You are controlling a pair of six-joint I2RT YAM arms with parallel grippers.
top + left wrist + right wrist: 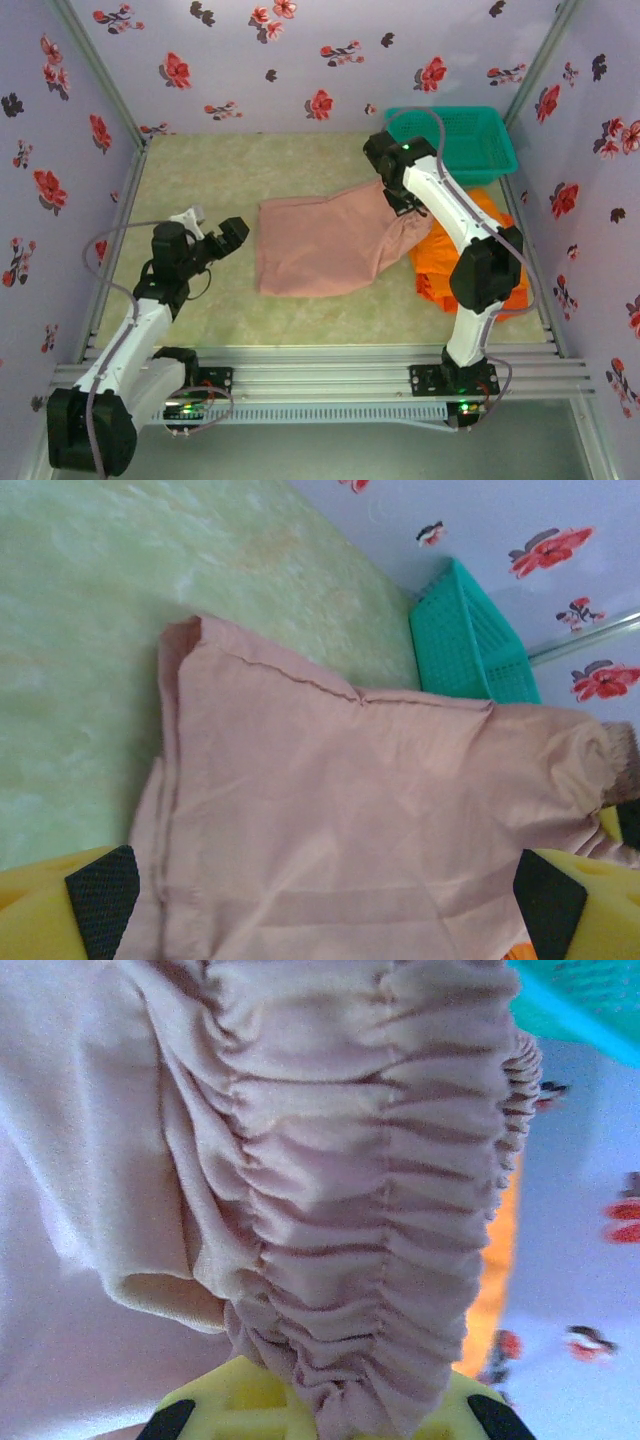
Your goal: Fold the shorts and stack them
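- Your left tool (212,228) hangs over the pale green bench (200,170), just beside the left edge of the big shorts. Its jaws are wide and hold nothing. In the left wrist view the black pads (100,900) sit far apart.
- The big dusty pink cloth shorts (320,245) lie mostly flat in the middle of the bench. Their left hem looks a bit doubled over.
- Your right tool (400,200) is at the right end of the pink shorts. The gathered waistband (340,1160) is bunched up right at it, and that end looks lifted off the bench. I think the tool is pinched onto the waistband, though cloth hides the tips.
- Watch out here. Nothing pins the left side, so a pull from the right could drag the pink shorts across the bench and not fold them.
- The grip is on thick, scrunched cloth. It could slip out partway, and the fold would land crooked.
- The bright orange cloth shorts (432,270) lie in a heap under your right arm. The right end of the pink shorts is held up above their edge. A pull could tug the orange ones along or mess up the heap.
- The teal plastic mesh basket (470,112) sits in the far right corner, close behind the right tool. A high swing could bump it.
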